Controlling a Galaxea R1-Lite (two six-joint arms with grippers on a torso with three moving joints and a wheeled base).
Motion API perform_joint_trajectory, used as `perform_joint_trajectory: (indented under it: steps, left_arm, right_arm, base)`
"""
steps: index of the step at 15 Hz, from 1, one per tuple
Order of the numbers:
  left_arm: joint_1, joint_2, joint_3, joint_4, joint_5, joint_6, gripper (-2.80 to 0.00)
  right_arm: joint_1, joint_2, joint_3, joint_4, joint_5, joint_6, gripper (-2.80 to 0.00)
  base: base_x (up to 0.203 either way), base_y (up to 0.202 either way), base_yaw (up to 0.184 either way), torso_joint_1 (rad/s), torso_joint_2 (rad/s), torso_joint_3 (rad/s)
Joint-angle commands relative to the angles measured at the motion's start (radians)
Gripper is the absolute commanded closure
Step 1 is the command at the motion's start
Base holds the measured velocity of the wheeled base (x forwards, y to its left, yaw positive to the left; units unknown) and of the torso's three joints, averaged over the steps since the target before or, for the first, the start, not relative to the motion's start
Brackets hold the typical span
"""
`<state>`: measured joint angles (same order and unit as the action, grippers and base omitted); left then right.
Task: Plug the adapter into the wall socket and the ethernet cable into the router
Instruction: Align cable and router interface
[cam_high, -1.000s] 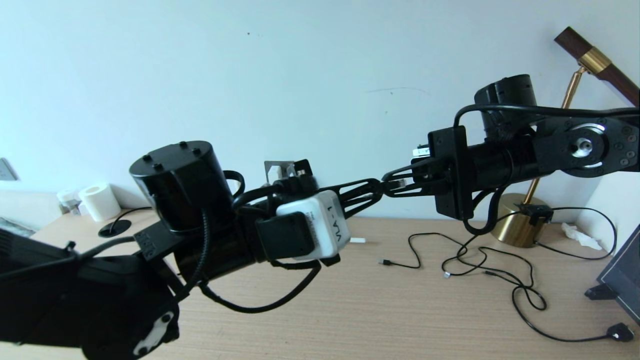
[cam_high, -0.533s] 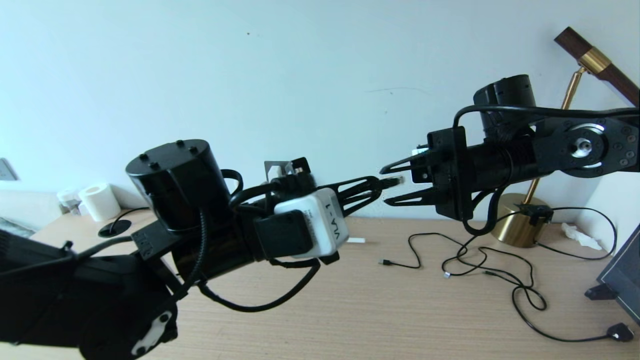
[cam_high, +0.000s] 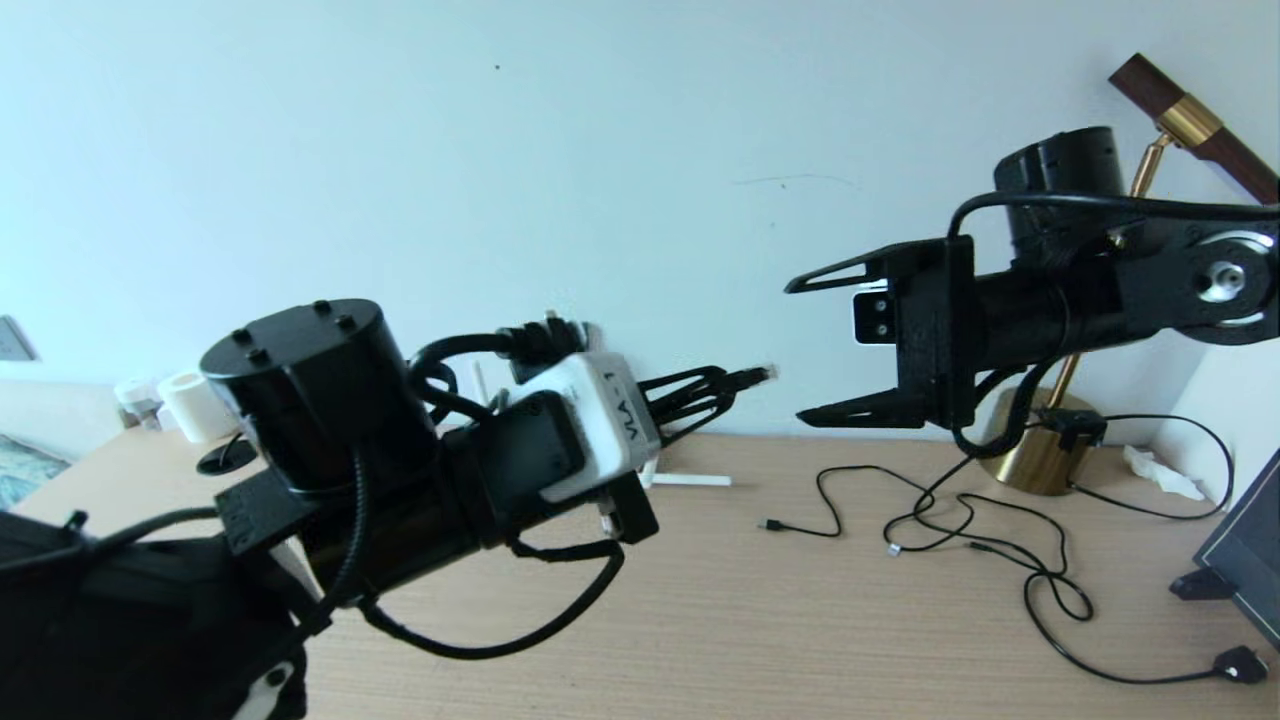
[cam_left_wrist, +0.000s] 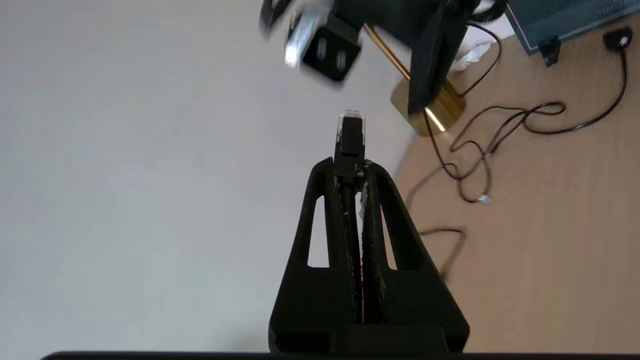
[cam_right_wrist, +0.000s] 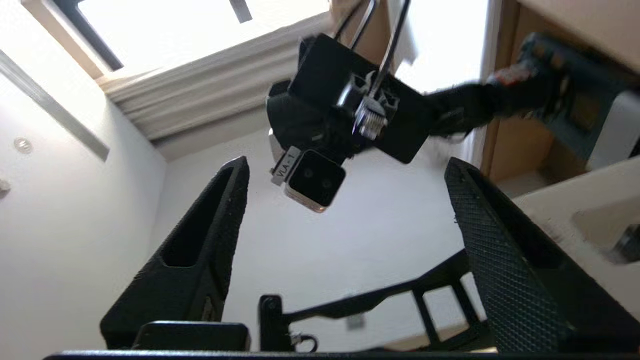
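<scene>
Right pincer (cam_high: 812, 348): releasing, jaws now spreading apart, backing off. Left pincer (cam_high: 735, 385): clamping the ethernet cable (cam_left_wrist: 351, 135) plug alone, probably handed over.

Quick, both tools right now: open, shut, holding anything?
Left tool: shut on the ethernet cable plug, held in the air.
Right tool: open, empty.

A pale blue wall (cam_high: 560, 160) rises behind the light wooden counter (cam_high: 800, 620), a brass lamp (cam_high: 1040, 455) at its right end.
</scene>
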<state>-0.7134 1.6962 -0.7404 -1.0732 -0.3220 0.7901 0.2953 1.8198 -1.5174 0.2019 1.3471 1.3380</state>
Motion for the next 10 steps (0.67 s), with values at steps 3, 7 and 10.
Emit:
perform_joint_trajectory:
  steps: [3, 7, 10]
  left_arm:
    - [0.000, -0.053, 0.050, -0.004, 0.161, -0.417, 0.00]
    - [0.092, -0.061, 0.079, 0.008, 0.266, -0.709, 0.00]
    - [0.207, -0.006, 0.123, 0.062, 0.274, -0.773, 0.00]
  right_arm:
    - [-0.037, -0.133, 0.092, 0.001, -0.318, -0.190, -2.80]
    - [0.020, -0.320, 0.333, -0.010, -0.948, -0.571, -2.80]
    - [0.031, -0.599, 0.493, -0.036, -1.090, -0.743, -2.80]
  base:
    - [0.000, 0.000, 0.000, 0.000, 0.00, 0.000]
    - [0.000, 0.000, 0.000, 0.000, 0.00, 0.000]
    - [0.000, 0.000, 0.000, 0.000, 0.00, 0.000]
